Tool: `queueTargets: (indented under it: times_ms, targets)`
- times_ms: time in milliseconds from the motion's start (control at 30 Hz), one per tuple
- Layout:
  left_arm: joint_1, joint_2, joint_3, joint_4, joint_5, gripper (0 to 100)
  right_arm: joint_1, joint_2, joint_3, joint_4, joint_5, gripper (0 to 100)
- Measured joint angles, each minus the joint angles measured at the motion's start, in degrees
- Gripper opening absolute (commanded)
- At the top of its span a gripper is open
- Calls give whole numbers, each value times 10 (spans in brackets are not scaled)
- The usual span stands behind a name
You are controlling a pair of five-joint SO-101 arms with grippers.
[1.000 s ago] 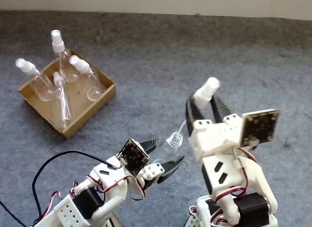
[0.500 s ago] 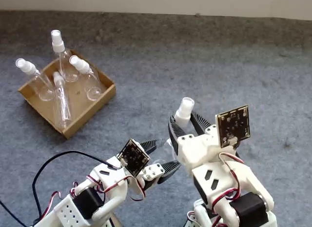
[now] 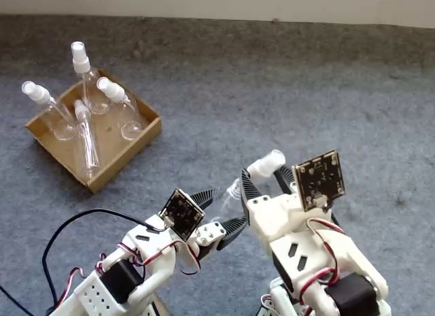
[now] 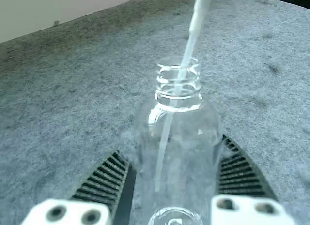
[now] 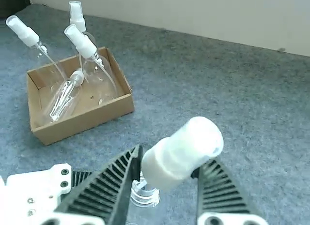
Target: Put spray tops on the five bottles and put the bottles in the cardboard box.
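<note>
Near the front of the desk (image 3: pixel 306 92), which has a grey carpet-like cover, the two arms stand side by side. The left pincer (image 3: pixel 219 211) is clamped around the body of the uncapped bottle (image 4: pixel 177 133), one black ribbed finger pressing on each side of the clear plastic. The bottle is held off the desk and tilted, its open threaded neck pointing away from the left arm and toward the right one.

The right pincer (image 3: pixel 266 179) is opening around the white spray top (image 3: pixel 265 166), letting go of its sides. The spray top is tilted and sits just above and to the right of the bottle's neck, not touching it. Its thin dip tube (image 4: pixel 191 36) slants down through the open neck and into the bottle; the tube's lower end is inside the body. In the right wrist view the spray top (image 5: pixel 181 155) sits between the two fingers, with the rim of the bottle's neck just beneath it.

The cardboard box (image 3: pixel 129 149) is at the far left of the desk, well apart from both arms. In it are four capped bottles (image 3: pixel 124 115): one upright at the far corner, two leaning, and one lying on the box's floor. A black cable (image 3: pixel 61 234) loops beside the left arm's base.
</note>
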State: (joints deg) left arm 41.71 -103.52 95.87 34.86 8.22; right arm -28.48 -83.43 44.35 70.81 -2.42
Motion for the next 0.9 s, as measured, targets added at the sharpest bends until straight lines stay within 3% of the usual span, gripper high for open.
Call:
queueTargets:
  times_ms: [133,333,567,800,900]
  targets:
    - [-4,0,0,0,0,56,-11,0,-34,27,2,146]
    - [-3,0,0,0,0,56,-86,0,-42,31,4,146]
    - [-3,0,0,0,0,56,-89,0,-44,46,54,141]
    - [-4,0,0,0,0,56,77,0,-47,40,68,64]
    - [-4,0,0,-16,0,56,103,0,-45,18,68,33]
